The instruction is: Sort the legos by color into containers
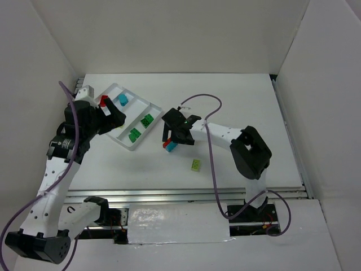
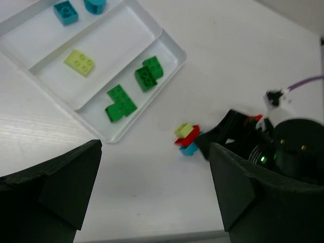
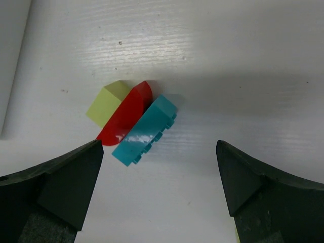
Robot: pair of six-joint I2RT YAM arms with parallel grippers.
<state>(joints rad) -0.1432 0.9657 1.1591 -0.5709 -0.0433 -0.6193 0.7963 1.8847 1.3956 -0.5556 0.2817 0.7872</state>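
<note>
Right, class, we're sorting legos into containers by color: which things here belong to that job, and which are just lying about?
Belongs to the job: white tray; teal bricks, yellow brick and green bricks already in it; loose cluster of yellow, red and teal bricks; lone pale yellow brick.
Just there: purple cable; metal rail.

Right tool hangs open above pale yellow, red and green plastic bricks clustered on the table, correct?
No: the third is a teal brick, not green. Right wrist view: it lies with the pale yellow brick and red brick under the open right tool.
</note>
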